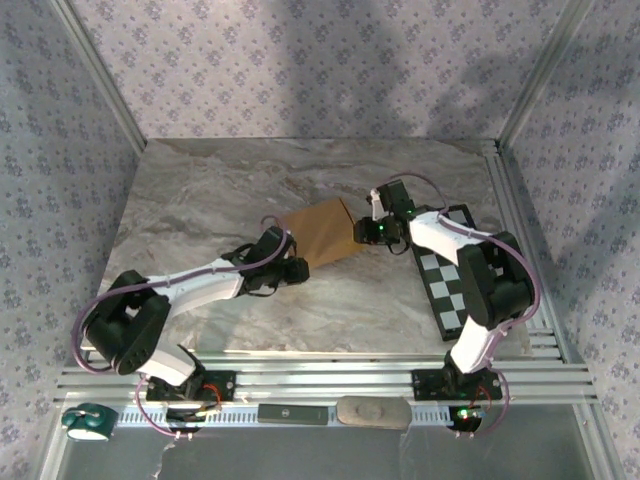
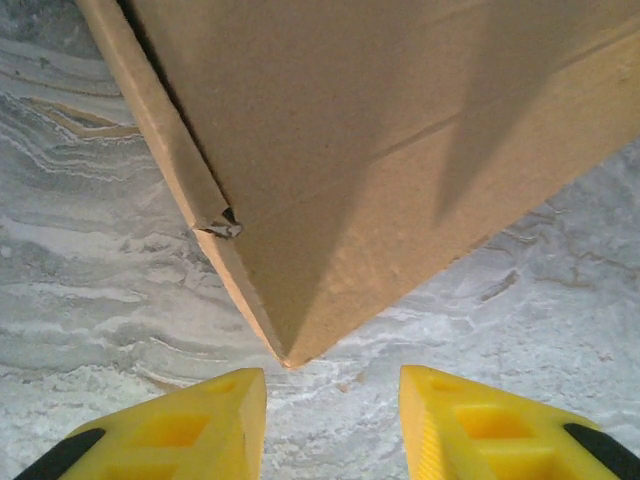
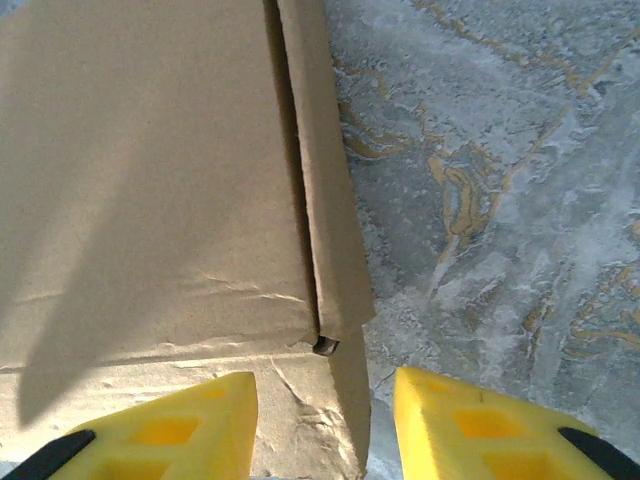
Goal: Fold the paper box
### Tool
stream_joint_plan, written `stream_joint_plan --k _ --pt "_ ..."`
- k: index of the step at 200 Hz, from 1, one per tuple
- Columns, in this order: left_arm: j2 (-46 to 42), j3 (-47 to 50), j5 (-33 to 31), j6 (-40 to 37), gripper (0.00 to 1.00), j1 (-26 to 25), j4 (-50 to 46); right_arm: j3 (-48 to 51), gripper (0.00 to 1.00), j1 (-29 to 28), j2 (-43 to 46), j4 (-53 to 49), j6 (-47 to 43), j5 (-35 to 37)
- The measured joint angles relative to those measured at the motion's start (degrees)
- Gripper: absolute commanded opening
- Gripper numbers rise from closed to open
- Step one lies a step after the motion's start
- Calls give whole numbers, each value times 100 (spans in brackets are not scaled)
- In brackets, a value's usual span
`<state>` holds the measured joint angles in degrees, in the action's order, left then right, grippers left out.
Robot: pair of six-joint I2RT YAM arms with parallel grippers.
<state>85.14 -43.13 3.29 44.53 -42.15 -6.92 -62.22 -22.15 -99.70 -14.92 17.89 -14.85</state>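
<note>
Seen from above, the paper box is a flat, tan cardboard shape lying on the marbled grey table between the two grippers. Its top is closed over and its inside is hidden, so what it contains cannot be told. The left gripper is set at the box's near corner and the right gripper at its opposite side. Both are partly open. A black-and-white checkered board lies behind the right gripper, under that arm.

In the left wrist view, a pointed corner of the box is seen just ahead of the gap between the yellow fingers, apart from both tips. The cardboard is matte and fibrous, with a faint crease across the top panel and a small torn notch on the folded edge to the left. The jaws are set partly apart with bare marble between them, and nothing is gripped.

In the right wrist view, the box lies ahead and to the left of the gripper, and its near part is overlapped by the finger on the picture's left. A dark slit, ending in a small notch, divides the broad panel from a narrow side strip, and the cardboard nearest the fingers is wrinkled. Marble shows between the strip's edge and the other finger. The jaws stand partly apart and are not closed on the cardboard.
</note>
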Motion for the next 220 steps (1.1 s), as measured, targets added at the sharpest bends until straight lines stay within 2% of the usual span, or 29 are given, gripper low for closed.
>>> stream_joint_plan --k 44,132,220 --pt "87 146 -192 -162 38 2 44 -83 45 -68 -129 -44 -118 31" --pt "350 151 -297 -323 36 0 372 -997 50 -81 -691 -295 -365 380" --pt "420 63 -487 -505 35 2 391 -1812 48 -76 -1377 -726 -385 367"
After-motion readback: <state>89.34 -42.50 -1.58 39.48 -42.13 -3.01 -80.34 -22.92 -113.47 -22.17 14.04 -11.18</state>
